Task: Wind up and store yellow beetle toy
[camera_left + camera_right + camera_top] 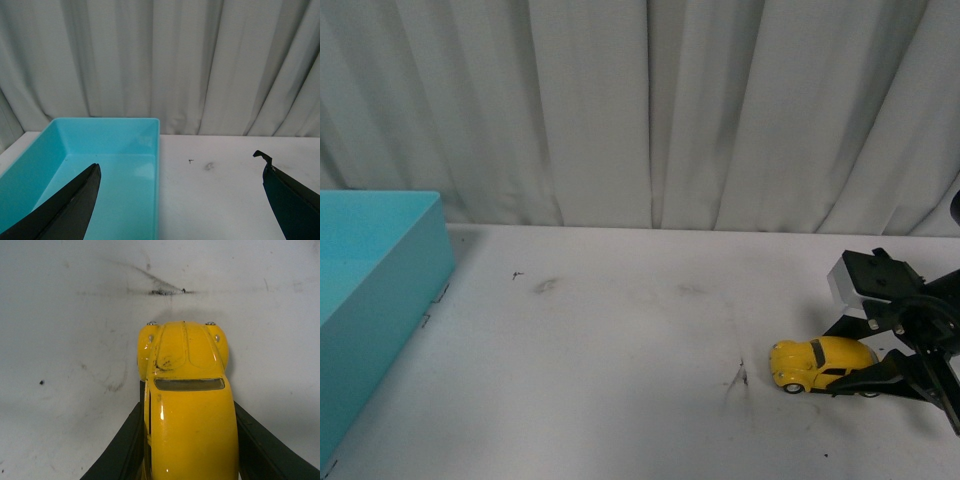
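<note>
Down on the white table [620,350], toward the robot's right, sits the yellow beetle toy [822,362], wheels on the surface and nose pointing toward the robot's left. The right gripper [850,358] has it by the rear half. One black finger runs along the far flank and the other along the near flank, and the near one hides part of the rear wheel. In the right wrist view the toy [187,405] fills the lower middle. The bonnet, two small silver headlamp studs and the windscreen strip show plainly, while the roof runs off the picture edge and the tail is out of sight. There the right gripper [187,407] is drawn in narrow, its fingers pressed against both sides of the body. The bonnet paint carries a dark scratch.

Just ahead of the toy's nose a black scuff [738,378] marks the table. The arm behind the gripper is cut off at the picture's right edge.

Well apart, at the robot's far left, stands a teal bin [380,270], only partly in the front view. The left wrist view shows more of the bin [105,120], though its near end is cut off. The left gripper [179,165] hangs spread wide with nothing between its fingers, one dark tip over the bin and the other over bare table. A pale curtain [640,100] closes off the back.
</note>
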Robot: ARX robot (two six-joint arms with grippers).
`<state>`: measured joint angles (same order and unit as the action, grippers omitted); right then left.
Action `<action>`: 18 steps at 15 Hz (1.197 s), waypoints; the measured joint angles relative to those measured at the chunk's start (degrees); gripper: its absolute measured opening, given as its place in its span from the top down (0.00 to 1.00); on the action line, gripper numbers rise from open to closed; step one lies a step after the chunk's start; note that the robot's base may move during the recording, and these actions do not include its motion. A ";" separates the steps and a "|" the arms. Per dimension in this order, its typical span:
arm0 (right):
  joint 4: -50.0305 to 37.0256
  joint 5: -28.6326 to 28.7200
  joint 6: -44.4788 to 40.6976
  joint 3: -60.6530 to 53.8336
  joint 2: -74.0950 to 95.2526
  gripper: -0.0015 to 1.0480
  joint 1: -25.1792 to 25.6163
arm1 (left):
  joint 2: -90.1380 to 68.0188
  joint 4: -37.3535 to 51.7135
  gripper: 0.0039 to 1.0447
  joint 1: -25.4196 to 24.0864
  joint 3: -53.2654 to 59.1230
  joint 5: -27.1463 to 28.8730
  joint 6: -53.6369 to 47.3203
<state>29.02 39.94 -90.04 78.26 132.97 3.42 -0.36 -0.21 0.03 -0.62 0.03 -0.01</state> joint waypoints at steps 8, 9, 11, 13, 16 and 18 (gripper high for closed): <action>3.17 2.67 -9.31 -4.94 -0.33 0.60 16.96 | 0.00 0.00 0.06 0.00 0.00 0.00 0.02; 3.19 2.62 -9.31 -5.33 -0.59 0.60 17.53 | 0.00 0.00 0.06 0.00 0.00 0.00 0.00; 3.37 2.58 -9.31 -5.79 -0.90 0.60 17.99 | 0.00 0.00 0.06 0.00 0.00 0.00 0.00; 4.52 0.90 -9.49 -5.88 -0.96 0.47 17.97 | 0.00 0.00 0.06 0.00 0.00 0.00 0.00; 6.78 3.37 -10.23 -6.97 -0.17 0.23 17.86 | 0.00 0.00 0.06 0.00 0.00 0.00 0.00; 7.10 3.32 -10.91 -7.02 -0.20 0.11 17.84 | 0.00 0.00 0.06 0.00 0.00 0.00 0.00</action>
<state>36.12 43.27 -100.95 71.24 132.77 21.26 -0.36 -0.21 0.03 -0.62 0.03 -0.01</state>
